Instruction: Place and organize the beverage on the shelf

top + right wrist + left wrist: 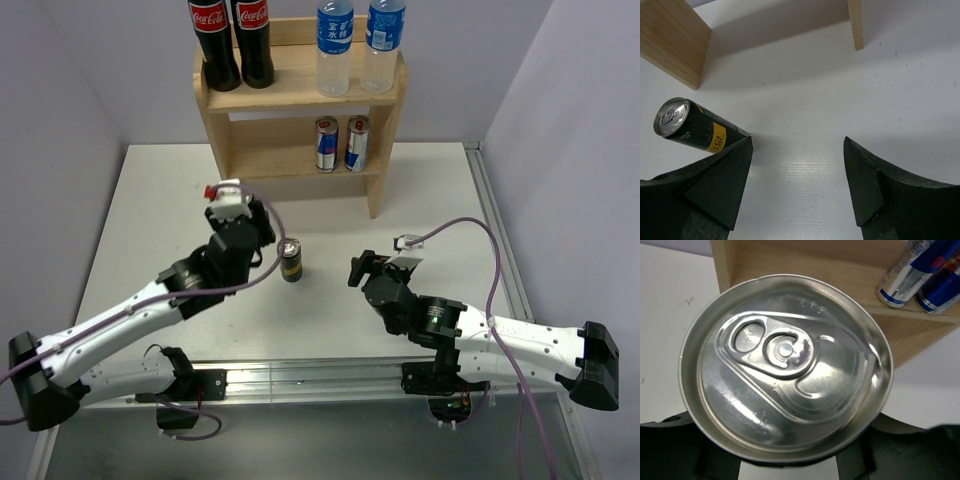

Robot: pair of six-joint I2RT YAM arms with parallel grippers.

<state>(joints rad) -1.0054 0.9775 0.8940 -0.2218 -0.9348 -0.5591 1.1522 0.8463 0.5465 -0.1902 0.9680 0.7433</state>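
A dark can with a yellow label [290, 261] stands on the white table in front of the shelf [290, 92]. My left gripper [279, 254] is round another can, to its left. In the left wrist view that other can's silver top [785, 365] fills the frame and my black fingers [670, 450] hug its sides below the rim. My right gripper [355, 272] is open and empty to the dark can's right, low over the table [797, 185]. The can shows at the left of that view [695, 127]. The shelf holds two water bottles [334, 45] at top right and two blue-silver cans [326, 145] on the lower tier.
Two cola bottles [215, 40] stand at the shelf's top left. The lower tier's left half [265, 150] holds nothing. The shelf's side panels [670, 40] stand just beyond the can. Walls close the table on the left, back and right.
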